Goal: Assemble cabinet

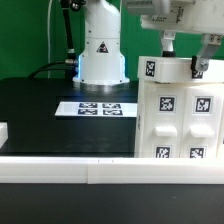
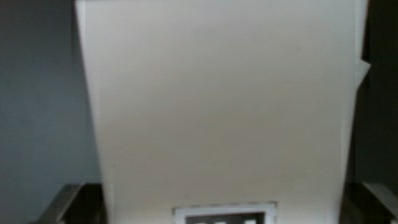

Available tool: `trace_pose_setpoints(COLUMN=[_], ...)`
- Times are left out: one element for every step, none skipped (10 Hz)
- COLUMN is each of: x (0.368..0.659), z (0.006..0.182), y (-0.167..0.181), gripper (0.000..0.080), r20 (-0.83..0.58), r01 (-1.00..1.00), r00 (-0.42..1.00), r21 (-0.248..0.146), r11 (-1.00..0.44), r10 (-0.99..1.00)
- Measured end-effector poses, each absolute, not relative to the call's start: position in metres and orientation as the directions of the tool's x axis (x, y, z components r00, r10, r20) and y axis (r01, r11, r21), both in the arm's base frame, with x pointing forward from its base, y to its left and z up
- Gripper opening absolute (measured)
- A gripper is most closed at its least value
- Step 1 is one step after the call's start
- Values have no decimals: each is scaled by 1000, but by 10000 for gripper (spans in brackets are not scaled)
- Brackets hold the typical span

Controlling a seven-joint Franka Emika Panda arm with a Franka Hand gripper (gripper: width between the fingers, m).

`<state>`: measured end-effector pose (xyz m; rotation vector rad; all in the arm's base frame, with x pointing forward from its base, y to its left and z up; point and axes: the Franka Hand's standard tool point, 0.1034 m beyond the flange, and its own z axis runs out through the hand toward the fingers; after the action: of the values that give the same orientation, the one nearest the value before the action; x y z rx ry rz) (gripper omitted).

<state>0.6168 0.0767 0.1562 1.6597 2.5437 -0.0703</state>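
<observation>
The cabinet (image 1: 186,118) is a large white block with several black-and-white tags, standing upright at the exterior view's right on the black table. My gripper (image 1: 184,56) comes down onto a separate white box on top of it, one finger on each side, and appears shut on it. In the wrist view the box's white face (image 2: 214,100) fills nearly the whole picture, with a tag (image 2: 228,213) at its near edge. My dark fingers (image 2: 64,204) press against both of its sides, around my gripper (image 2: 222,206).
The marker board (image 1: 100,108) lies flat on the black table in front of the robot's white base (image 1: 103,55). A small white block (image 1: 3,131) sits at the exterior view's left edge. A white rail (image 1: 90,166) runs along the front.
</observation>
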Motion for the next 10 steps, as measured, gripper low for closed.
trace_pose_setpoints(x=[617,617,617,617,617,617,617,617,616,615], z=[156,156,156,156,156,156,156,156,156,155], y=[76,76,76,76,76,75,75,75,75,73], gripper=[555,555,555,555,555,557,557,557,557,557], r20=[-112,-112,-111,-110,-107,-105,-101,-98,-90,-79], r01=[916,919,929,933,965,975,991,996,998,985], r00=[-397,-390,-364,-355,-257,-213,-120,-70,40,165], r21=[18,19,22,23,34,39,49,53,61,70], r11=[401,394,368,360,262,218,126,76,-35,-160], r10=[911,914,925,928,961,971,988,993,995,983])
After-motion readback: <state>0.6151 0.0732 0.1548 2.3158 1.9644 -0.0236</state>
